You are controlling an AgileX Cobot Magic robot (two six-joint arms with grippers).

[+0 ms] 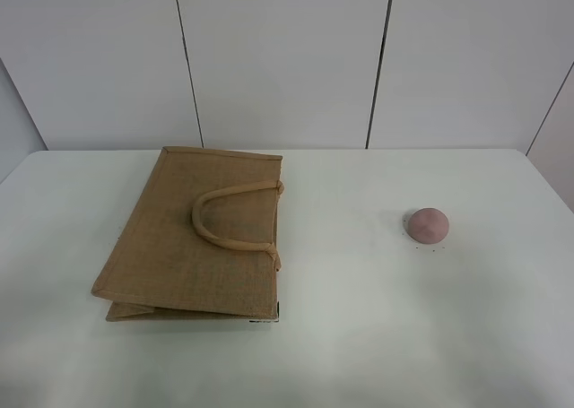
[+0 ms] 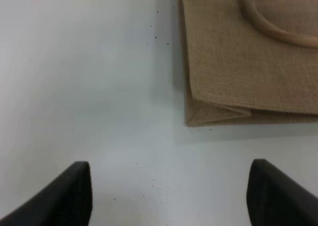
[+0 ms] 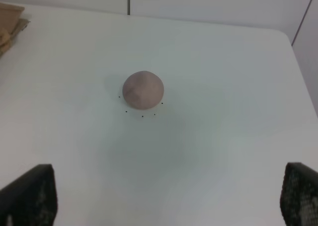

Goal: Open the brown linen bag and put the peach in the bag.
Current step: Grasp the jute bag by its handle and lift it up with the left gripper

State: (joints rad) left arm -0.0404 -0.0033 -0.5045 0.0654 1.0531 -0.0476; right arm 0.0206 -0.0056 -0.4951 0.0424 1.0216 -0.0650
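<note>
Bag (image 1: 179, 247) lies flat near the desk's (image 1: 359, 336) left edge, floppy burlap; I'd pinch its loop handle (image 1: 196, 218). Peach (image 1: 427, 224), toward the right edge, looks light, bruisable. My left gripper (image 2: 169, 193) and right gripper (image 3: 169, 196) gape wide, empty.

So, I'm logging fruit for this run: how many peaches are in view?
1. The small round dusty-pink peach sits on the white table, right of the flat tan-brown jute bag and apart from it. The bag's inside is hidden.
</note>
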